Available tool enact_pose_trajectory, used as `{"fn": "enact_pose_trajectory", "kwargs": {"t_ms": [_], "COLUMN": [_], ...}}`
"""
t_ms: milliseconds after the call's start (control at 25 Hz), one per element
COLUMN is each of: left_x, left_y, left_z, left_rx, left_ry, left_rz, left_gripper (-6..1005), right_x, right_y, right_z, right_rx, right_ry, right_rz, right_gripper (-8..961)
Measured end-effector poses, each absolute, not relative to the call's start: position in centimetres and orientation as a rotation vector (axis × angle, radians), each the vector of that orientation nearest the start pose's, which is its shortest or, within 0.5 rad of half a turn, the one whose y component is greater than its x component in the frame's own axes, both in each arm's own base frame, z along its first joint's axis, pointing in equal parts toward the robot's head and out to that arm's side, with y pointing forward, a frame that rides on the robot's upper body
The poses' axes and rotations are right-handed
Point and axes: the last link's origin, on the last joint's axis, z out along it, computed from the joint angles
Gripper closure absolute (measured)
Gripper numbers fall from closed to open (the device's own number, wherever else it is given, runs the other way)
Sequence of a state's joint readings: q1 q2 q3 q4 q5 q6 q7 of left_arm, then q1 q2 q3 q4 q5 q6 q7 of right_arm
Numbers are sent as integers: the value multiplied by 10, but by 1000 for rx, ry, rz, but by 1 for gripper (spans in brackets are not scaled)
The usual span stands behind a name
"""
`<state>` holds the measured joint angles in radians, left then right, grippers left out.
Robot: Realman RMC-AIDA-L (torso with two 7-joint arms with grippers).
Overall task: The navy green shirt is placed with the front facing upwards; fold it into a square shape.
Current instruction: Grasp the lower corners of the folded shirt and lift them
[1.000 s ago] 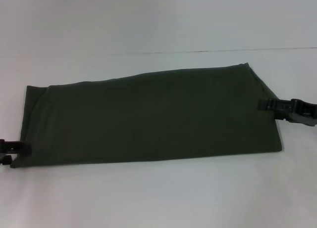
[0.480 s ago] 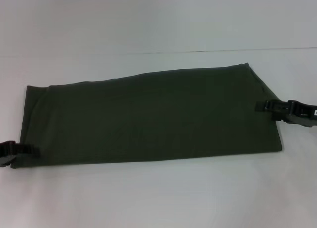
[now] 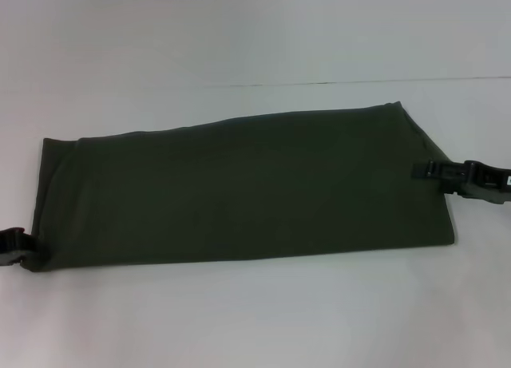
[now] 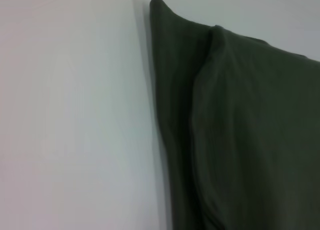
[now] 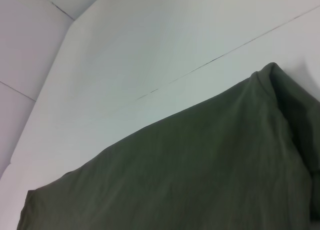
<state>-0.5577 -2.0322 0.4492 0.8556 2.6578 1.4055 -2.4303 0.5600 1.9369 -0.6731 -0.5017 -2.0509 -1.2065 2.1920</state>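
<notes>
Head view is showing the navy green shirt (image 3: 239,188) lying as a long folded band across the white table (image 3: 255,320). Left hand (image 3: 14,247) is sitting at its near left corner, right hand (image 3: 435,172) at the right edge; their grip I cannot tell. Next probably calls for folding end over end.

Bare white table (image 3: 255,320) open along the near and far sides of the folded shirt (image 3: 239,188). Left gripper (image 3: 12,247) blocking the shirt's near-left corner, right gripper (image 3: 435,172) over its right edge. Nothing else standing anywhere around.
</notes>
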Motion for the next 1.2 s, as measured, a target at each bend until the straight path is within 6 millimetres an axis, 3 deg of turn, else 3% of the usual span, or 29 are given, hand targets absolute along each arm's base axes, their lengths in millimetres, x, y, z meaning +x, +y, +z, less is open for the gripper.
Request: {"fn": "enact_pose_trajectory", "kwargs": {"t_ms": [160, 400, 600, 720, 960, 1200], "left_x": [-350, -349, -347, -346, -346, -347], "left_y": [339, 340, 342, 343, 342, 342], "left_z": [66, 66, 67, 67, 67, 67], "left_rx": [-1938, -1945, -1954, -1956, -1959, -1957], "left_ry": [-1819, -1813, -1806, -1803, -1803, -1801], "left_rz": [-140, -134, -127, -124, -123, -122], "left_gripper": [834, 875, 910, 914, 921, 921], "right_x": [328, 321, 309, 300, 293, 292], "right_y": [369, 373, 386, 392, 397, 395], "right_z": [40, 53, 84, 90, 73, 55], "right_rx": [-2039, -2064, -1998, -1993, -2011, -2023], "right_ry": [1717, 1744, 1855, 1886, 1878, 1872], "right_rz": [611, 552, 332, 188, 5, -29], "right_gripper": [69, 69, 69, 69, 68, 68]}}
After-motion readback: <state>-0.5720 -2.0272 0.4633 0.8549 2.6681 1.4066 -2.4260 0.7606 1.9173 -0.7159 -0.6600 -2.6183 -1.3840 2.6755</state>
